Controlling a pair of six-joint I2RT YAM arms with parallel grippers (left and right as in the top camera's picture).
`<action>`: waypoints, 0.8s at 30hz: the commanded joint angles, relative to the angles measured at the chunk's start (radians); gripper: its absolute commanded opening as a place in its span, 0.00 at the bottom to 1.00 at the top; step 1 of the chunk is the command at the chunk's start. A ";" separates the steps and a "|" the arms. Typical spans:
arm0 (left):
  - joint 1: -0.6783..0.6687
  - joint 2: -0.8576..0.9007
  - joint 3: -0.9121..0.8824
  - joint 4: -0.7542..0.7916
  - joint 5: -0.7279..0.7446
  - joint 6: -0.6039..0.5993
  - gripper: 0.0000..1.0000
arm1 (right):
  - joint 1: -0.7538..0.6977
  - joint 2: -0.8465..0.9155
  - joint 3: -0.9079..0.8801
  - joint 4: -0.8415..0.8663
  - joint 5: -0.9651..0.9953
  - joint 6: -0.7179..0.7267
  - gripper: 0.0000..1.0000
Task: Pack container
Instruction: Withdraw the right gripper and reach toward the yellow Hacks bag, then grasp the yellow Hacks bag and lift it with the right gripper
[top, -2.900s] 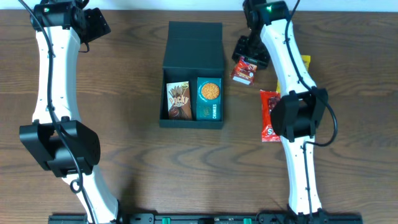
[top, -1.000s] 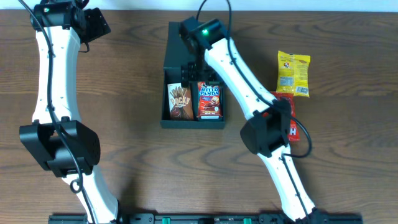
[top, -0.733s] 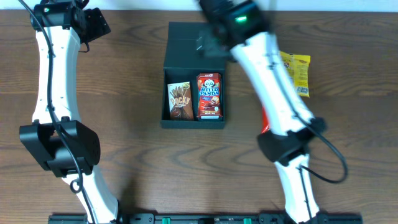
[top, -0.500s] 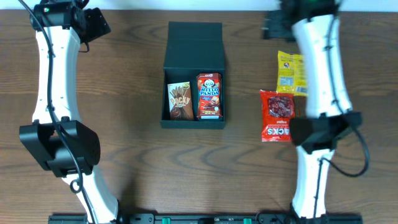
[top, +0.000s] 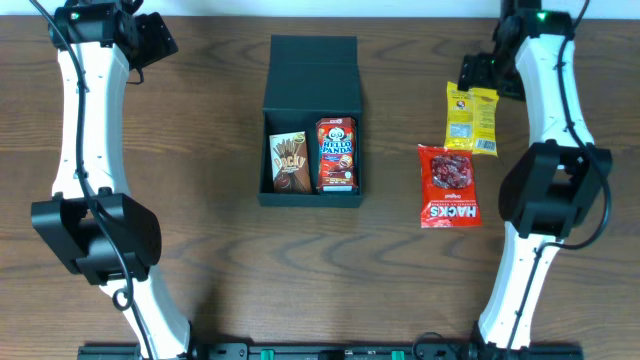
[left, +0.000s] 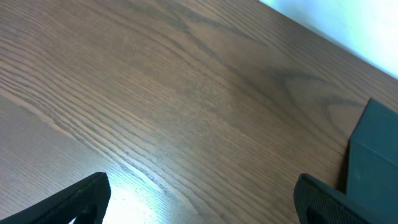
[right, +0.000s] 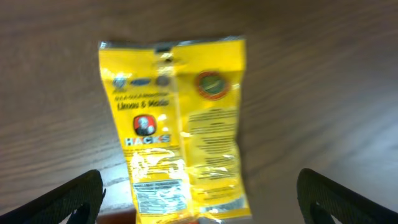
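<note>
The container (top: 312, 75) is a dark box in the middle of the table with its flap lid lying open toward the far side. Side by side inside it are a Pocky box (top: 288, 163) and a red Hello Panda box (top: 337, 155). My right gripper (top: 480, 76) hovers open over the far end of a yellow Hacks packet (top: 471, 118). In the right wrist view the yellow Hacks packet (right: 177, 124) lies flat between and below the wide-spread right gripper (right: 202, 205). My left gripper (top: 150, 40) stands open at the far left, over bare wood, left gripper (left: 202, 205) empty.
A red Hacks packet (top: 450, 186) lies just nearer than the yellow one, overlapping its near edge. A corner of the container (left: 373, 155) shows at the right edge of the left wrist view. The table's far edge runs close behind both grippers.
The right arm has left the Hello Panda box in the container and swung right, ending over the yellow packet. The left arm has not moved.
</note>
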 joint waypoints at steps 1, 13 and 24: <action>0.004 0.000 -0.002 -0.006 -0.003 0.018 0.96 | -0.047 0.006 -0.053 0.040 -0.146 -0.048 0.99; 0.003 0.000 -0.246 0.224 0.480 0.115 0.95 | -0.220 0.010 -0.286 0.164 -0.566 -0.115 0.99; 0.004 0.000 -0.468 0.445 0.712 0.085 0.95 | -0.211 0.010 -0.405 0.295 -0.671 -0.107 0.69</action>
